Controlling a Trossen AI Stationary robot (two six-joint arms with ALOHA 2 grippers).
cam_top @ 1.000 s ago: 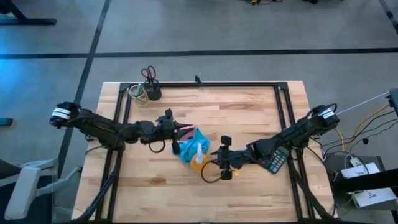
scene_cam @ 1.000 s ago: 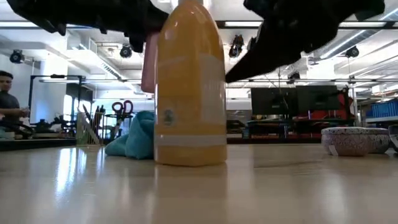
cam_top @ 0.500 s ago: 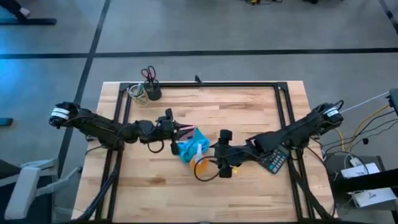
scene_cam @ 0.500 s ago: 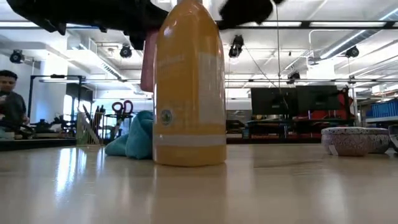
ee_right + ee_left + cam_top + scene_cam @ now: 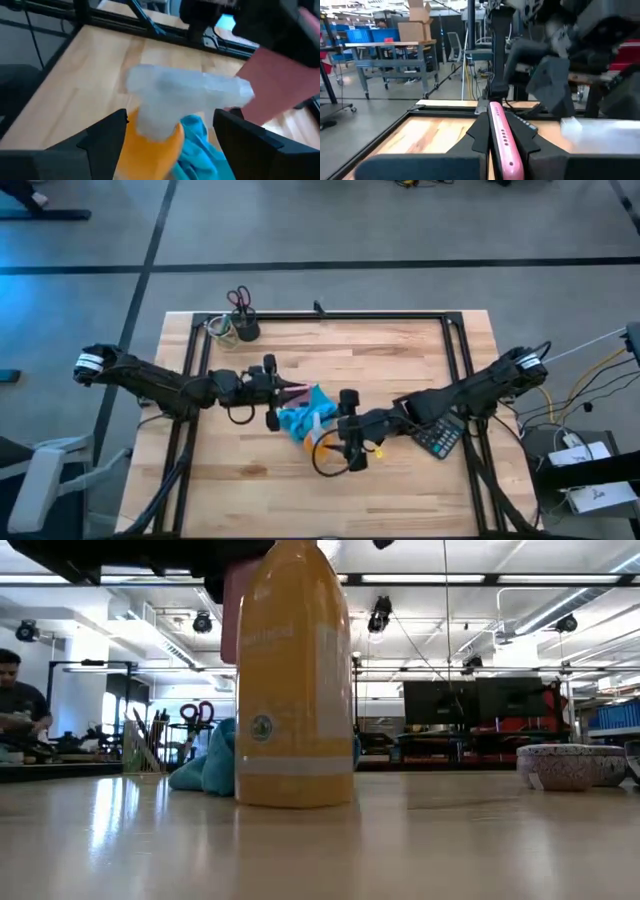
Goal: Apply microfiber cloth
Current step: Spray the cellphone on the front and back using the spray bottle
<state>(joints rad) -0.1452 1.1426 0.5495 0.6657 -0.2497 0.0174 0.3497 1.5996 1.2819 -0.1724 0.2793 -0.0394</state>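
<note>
Turquoise-blue fabric, the microfiber cloth (image 5: 298,418), is found crumpled on the wooden table (image 5: 400,360) near its middle, between the two grippers. It is also seen in the low view (image 5: 213,762) as a soft heap resting on the tabletop behind the orange spray bottle (image 5: 291,680), and in the right wrist view (image 5: 200,145) just beside the bottle's body.

The orange spray bottle is recorded standing upright, touching or very nearly touching the cloth's edge; its pale translucent spray head (image 5: 185,97) lies between the right gripper's two dark fingers (image 5: 107,135). The right gripper (image 5: 343,438) is positioned at the bottle with its fingers held apart on either side of the spray head; contact with the bottle cannot be confirmed.

The left gripper (image 5: 270,392) is placed just beside the cloth on its left side. A thin pink phone-like slab (image 5: 503,145) is gripped edge-on between its fingers, which are closed against it; the same pink object (image 5: 293,391) is seen projecting toward the cloth in the high view.

A dark calculator (image 5: 438,436) lies under the right arm. Scissors in a dark cup (image 5: 243,315) are noted at the far left corner. A speckled bowl (image 5: 565,765) is visible at the right of the low view. A person (image 5: 15,700) is seen in the room beyond the table.
</note>
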